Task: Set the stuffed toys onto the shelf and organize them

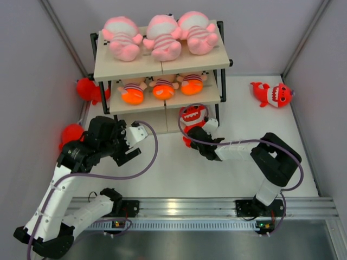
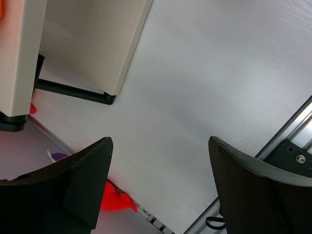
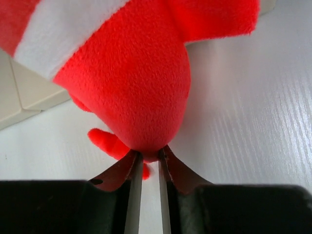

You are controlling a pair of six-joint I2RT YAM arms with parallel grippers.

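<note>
Seen from above, a three-tier shelf (image 1: 111,69) stands at the back of a white tabletop (image 1: 179,173). Three pale-pink dolls (image 1: 162,37) with striped bodies lie side by side on its top board, and three more striped dolls (image 1: 162,86) sit in a row on the middle board. A red shark (image 1: 193,116) with a white toothy mouth is partly on the bottom tier; the right claw (image 3: 148,158) is clenched on its tail end, the jaws nearly together around a pinch of red plush. The left claw (image 2: 158,146) hangs released near the shelf's left front leg, its jaws wide apart with only bare tabletop between them. A second shark (image 1: 274,95) lies well apart on the right of the tabletop. Two red toys (image 1: 89,89) rest by the left wall
</note>
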